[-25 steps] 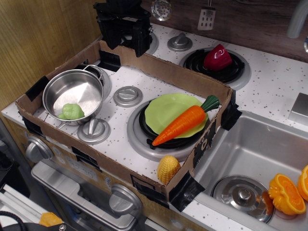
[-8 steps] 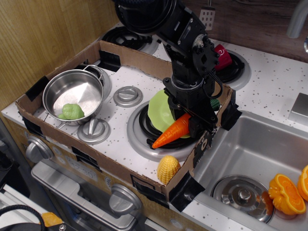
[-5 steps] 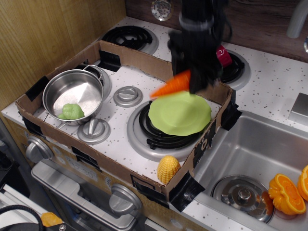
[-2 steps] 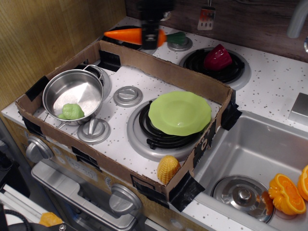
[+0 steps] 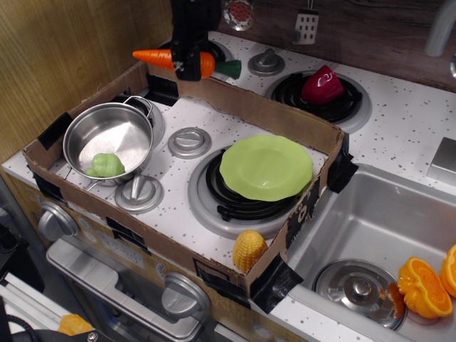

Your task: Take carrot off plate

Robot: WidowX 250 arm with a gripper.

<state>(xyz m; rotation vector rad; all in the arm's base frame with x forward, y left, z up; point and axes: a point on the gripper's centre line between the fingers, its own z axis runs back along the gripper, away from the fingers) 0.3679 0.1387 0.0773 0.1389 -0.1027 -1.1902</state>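
The orange carrot (image 5: 160, 58) with its dark green top hangs level in the air over the back left burner, beyond the cardboard wall. My black gripper (image 5: 187, 64) comes down from the top of the frame and is shut on the carrot's middle. The lime-green plate (image 5: 266, 167) lies bare on the front right burner inside the cardboard box, well to the right of and nearer than the carrot.
A cardboard wall (image 5: 235, 107) fences the stove's front half. A steel pot (image 5: 109, 142) with a green lump stands left. Yellow corn (image 5: 249, 249) leans at the box's front. A red pepper (image 5: 322, 84) sits on the back right burner. Orange halves (image 5: 427, 285) lie in the sink.
The gripper took hold of the carrot on the plate, lifted it and carried it back and left over the cardboard wall. In the last moment it moved further left and slightly lower.
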